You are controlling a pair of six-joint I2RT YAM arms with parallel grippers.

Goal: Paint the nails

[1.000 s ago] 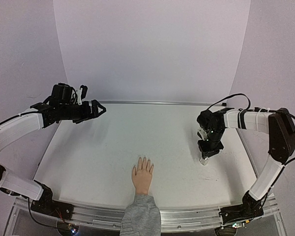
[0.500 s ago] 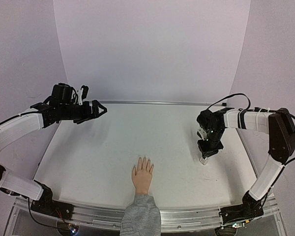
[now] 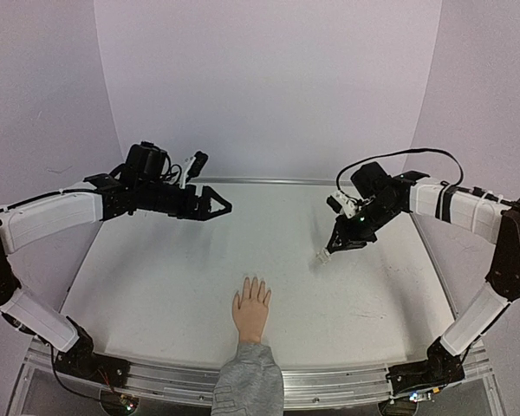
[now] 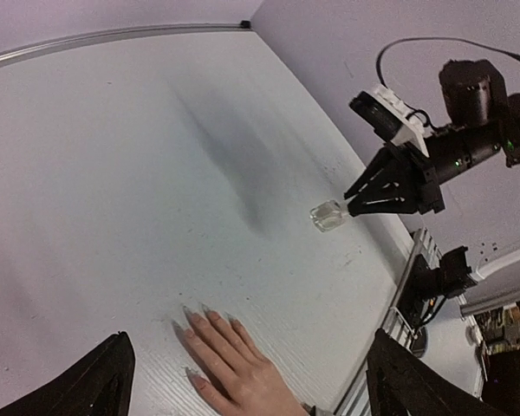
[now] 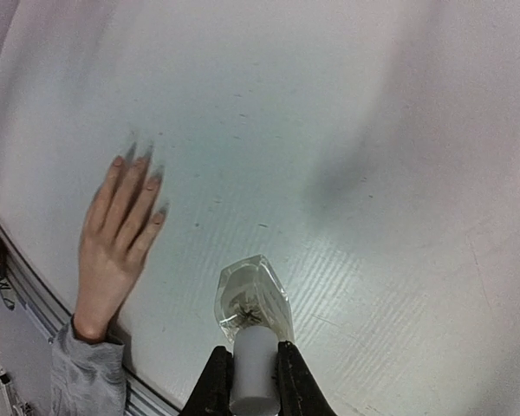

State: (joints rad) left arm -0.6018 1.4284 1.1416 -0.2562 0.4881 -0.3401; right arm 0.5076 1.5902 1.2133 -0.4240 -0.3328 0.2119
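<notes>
A small flesh-coloured hand (image 3: 251, 310) with a grey sleeve cuff (image 3: 247, 377) lies palm down at the table's near middle. Its pale nails (image 3: 253, 282) point away from me. The hand also shows in the left wrist view (image 4: 234, 360) and the right wrist view (image 5: 117, 234), nails (image 5: 146, 165) up. My right gripper (image 3: 334, 246) is shut on the white cap (image 5: 253, 373) of a small clear bottle (image 5: 253, 299). It holds the bottle (image 3: 322, 256) tilted above the table, right of and beyond the hand. My left gripper (image 3: 222, 208) is open and empty, in the air beyond and left of the hand.
A metal rail (image 3: 329, 386) runs along the table's near edge, and another strip (image 3: 277, 181) lines the back edge under the white wall. The right arm's black cable (image 3: 399, 160) loops above it. The table's right edge (image 3: 433, 260) lies beside the right arm.
My right gripper has lifted the bottle off the table and carried it left, tilted. My left arm has swung right toward the table's middle. The hand has not moved.
</notes>
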